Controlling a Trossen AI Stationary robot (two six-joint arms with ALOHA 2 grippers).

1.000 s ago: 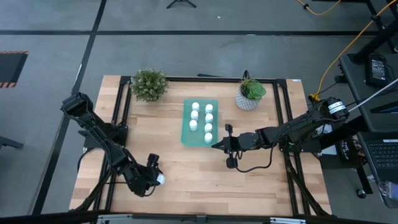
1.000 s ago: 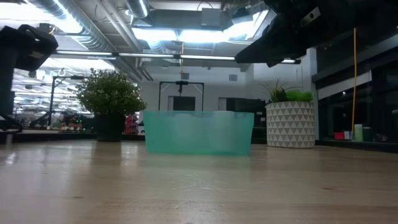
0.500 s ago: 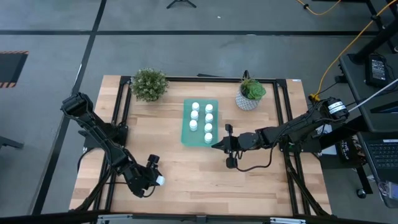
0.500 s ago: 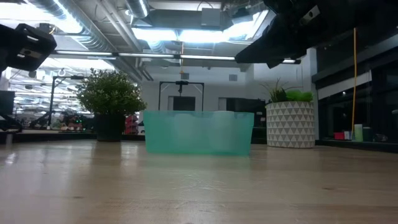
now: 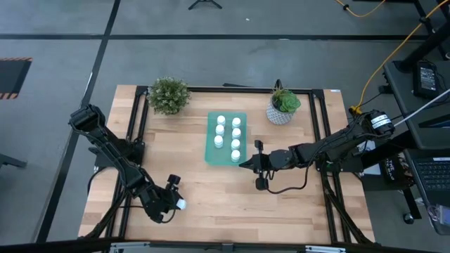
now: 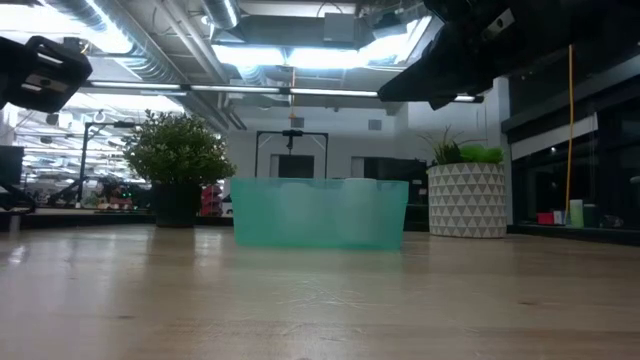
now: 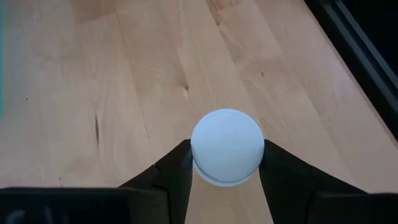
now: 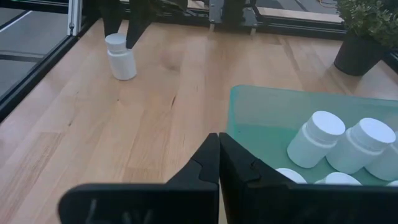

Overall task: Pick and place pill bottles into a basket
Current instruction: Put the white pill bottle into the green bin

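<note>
Both arms are dark, near-black, built of slim straight links joined by chunkier rounded joint housings; the left arm [image 5: 116, 158] runs through the left half of the overhead frame and the right arm [image 5: 330, 149] through the right half. A thin black cable loops beside the right arm's forward link, and a pale, silvery round fitting sits at its base near the right edge. The fingers [image 7: 171, 180] are matte black, flat-faced and wedge-shaped, tapering to narrow tips.
</note>
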